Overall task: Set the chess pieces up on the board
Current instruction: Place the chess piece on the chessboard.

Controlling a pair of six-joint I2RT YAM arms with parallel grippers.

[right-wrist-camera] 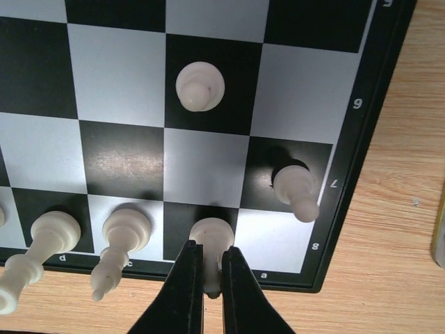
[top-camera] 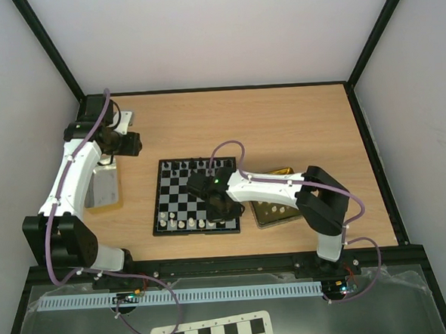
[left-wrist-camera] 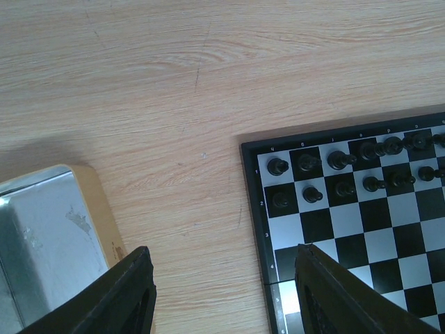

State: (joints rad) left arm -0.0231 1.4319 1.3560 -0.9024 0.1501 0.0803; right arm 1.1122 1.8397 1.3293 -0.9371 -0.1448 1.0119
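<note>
Board (top-camera: 175, 196): flat at the middle of the tabletop (top-camera: 303, 117), between a silver tin (top-camera: 103, 191) and a gold tin (top-camera: 275, 213).
Black pieces (left-wrist-camera: 338, 160): ranked in the two far rows.
White pieces (right-wrist-camera: 125, 233): lined along the near rows, one (right-wrist-camera: 199, 85) standing alone further in.
Right claw (right-wrist-camera: 212, 256): clenched on a white piece (right-wrist-camera: 212, 233) in the edge row, near the board's corner.
Left claw (left-wrist-camera: 222, 285): released, grasping nothing, over bare wood just beside the corner with the black ranks.
</note>
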